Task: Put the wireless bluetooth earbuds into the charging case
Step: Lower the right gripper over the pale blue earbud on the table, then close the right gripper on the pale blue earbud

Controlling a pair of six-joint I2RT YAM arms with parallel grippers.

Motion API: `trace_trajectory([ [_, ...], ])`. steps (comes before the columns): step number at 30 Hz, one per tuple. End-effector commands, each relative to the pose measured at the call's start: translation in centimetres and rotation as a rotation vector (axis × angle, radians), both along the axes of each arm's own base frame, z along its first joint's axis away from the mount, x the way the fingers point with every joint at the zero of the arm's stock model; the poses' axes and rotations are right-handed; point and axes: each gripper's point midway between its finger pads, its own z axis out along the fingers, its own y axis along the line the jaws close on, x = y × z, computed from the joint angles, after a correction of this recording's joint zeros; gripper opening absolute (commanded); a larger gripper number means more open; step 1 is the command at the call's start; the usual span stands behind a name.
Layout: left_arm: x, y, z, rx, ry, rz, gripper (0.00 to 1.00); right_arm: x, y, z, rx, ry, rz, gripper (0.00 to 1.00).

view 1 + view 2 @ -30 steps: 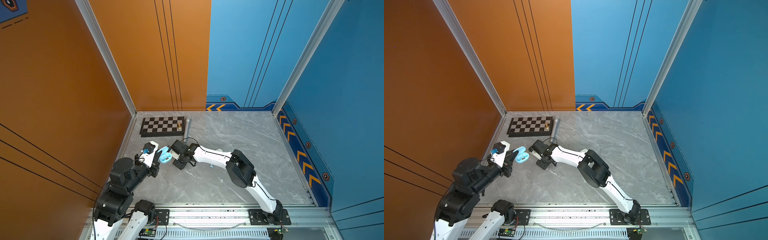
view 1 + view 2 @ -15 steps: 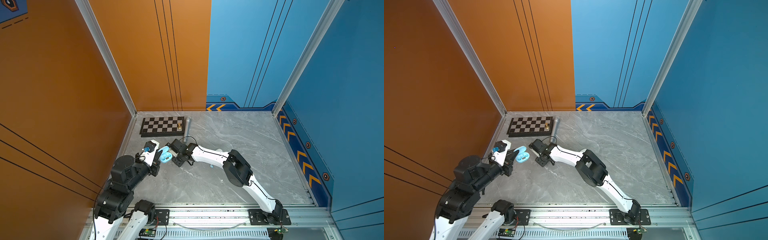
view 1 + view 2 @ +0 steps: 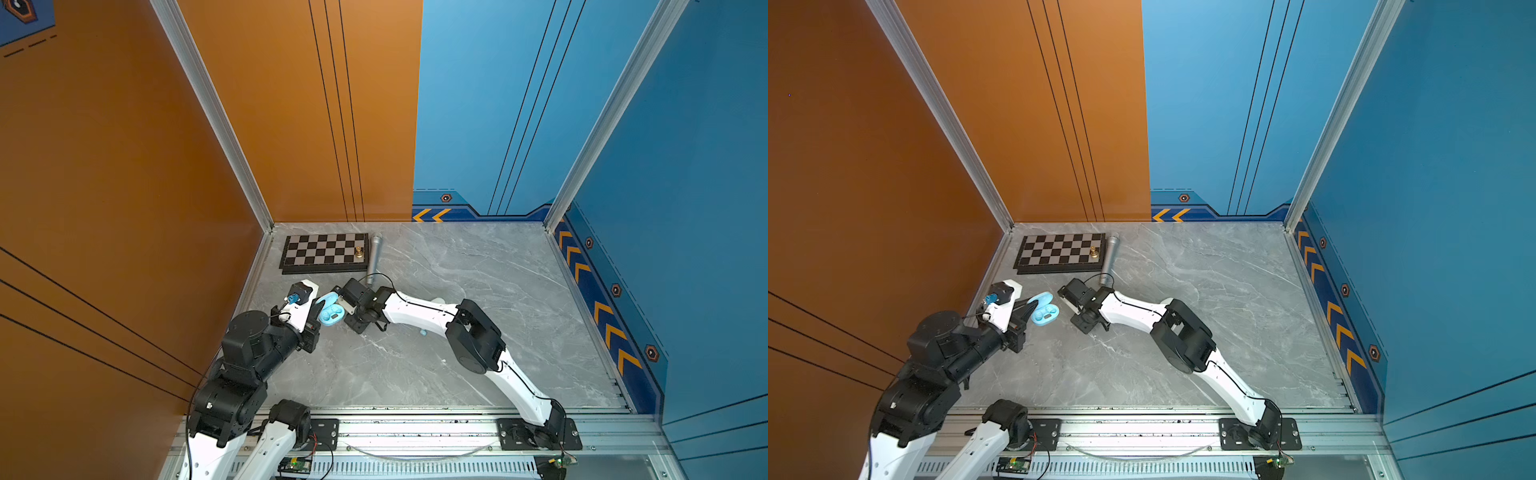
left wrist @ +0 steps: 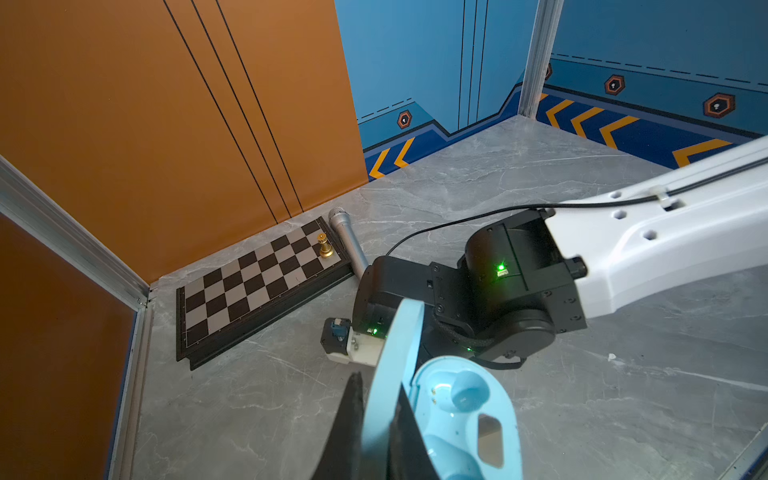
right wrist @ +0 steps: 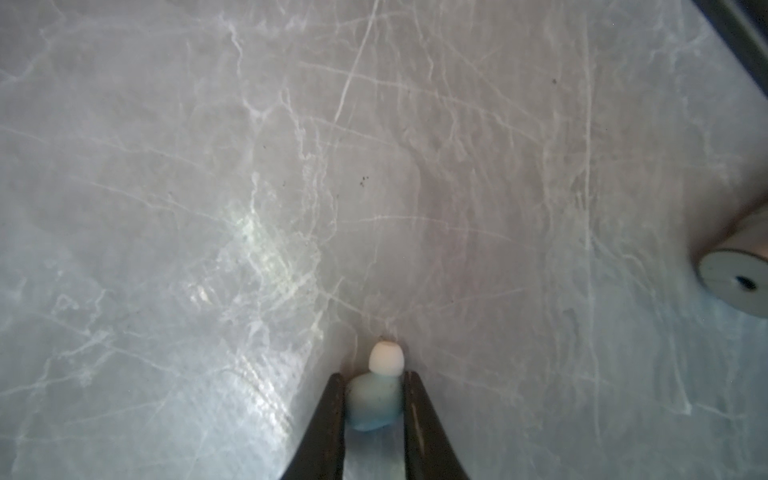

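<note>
Marble table (image 3: 395, 374): right claw (image 5: 372, 378) pinches blue earbud (image 5: 374, 401)

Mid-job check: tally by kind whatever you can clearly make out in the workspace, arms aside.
Chessboard: 1
Chess piece: 1
Microphone: 1
Case: 1
Earbuds: 2, held earbud, loose earbud
Total: 6; any in the case unclear.

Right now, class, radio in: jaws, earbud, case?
Left jaws shut on lid of open charging case. Right jaws shut on light blue earbud. Nothing between them.
</note>
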Motion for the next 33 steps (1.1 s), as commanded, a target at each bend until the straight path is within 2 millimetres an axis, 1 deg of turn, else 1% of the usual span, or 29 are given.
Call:
trace_trajectory([
  [1,0.0,-0.3,0.8,-0.009,-0.024,-0.018,0.00,-0.5,-2.0,2.4,-0.001,-0.006,0.026,0.17],
  [2,0.1,-0.5,0.7,-0.012,-0.021,-0.024,0.00,-1.0,-2.5,2.9,0.003,-0.005,0.041,0.17],
  [5,0.1,-1.2,0.3,-0.022,-0.010,-0.062,0.00,-3.0,-5.0,3.3,-0.015,0.027,0.078,0.17],
  [7,0.1,-1.8,0.0,-0.034,0.003,-0.096,0.00,-4.4,-6.9,3.0,-0.034,0.055,0.101,0.17],
  [8,0.1,-2.2,-0.2,-0.038,0.008,-0.117,0.00,-5.0,-7.8,3.7,-0.030,0.056,0.110,0.17],
  [11,0.1,-3.1,-0.8,-0.061,0.027,-0.162,0.00,-6.7,-10.3,3.1,-0.051,0.094,0.124,0.17],
  [13,0.2,-3.5,-1.1,-0.075,0.035,-0.177,0.00,-7.3,-11.5,2.5,-0.071,0.109,0.126,0.18],
  [17,0.4,-3.9,-1.7,-0.089,0.044,-0.193,0.00,-7.8,-13.2,1.3,-0.114,0.131,0.123,0.17],
  [22,0.4,-4.1,-2.2,-0.086,0.050,-0.200,0.00,-7.5,-13.6,0.6,-0.138,0.132,0.112,0.19],
  [24,0.3,-4.1,-2.3,-0.087,0.054,-0.202,0.00,-7.3,-13.6,0.4,-0.146,0.129,0.102,0.21],
  [27,0.2,-4.0,-2.5,-0.085,0.051,-0.199,0.00,-7.1,-13.6,0.2,-0.148,0.132,0.080,0.28],
  [31,0.1,-3.8,-2.7,-0.086,0.047,-0.190,0.00,-7.2,-13.4,0.5,-0.143,0.135,0.063,0.33],
  [33,0.0,-3.8,-2.7,-0.086,0.045,-0.189,0.00,-7.0,-13.2,1.0,-0.129,0.133,0.043,0.36],
])
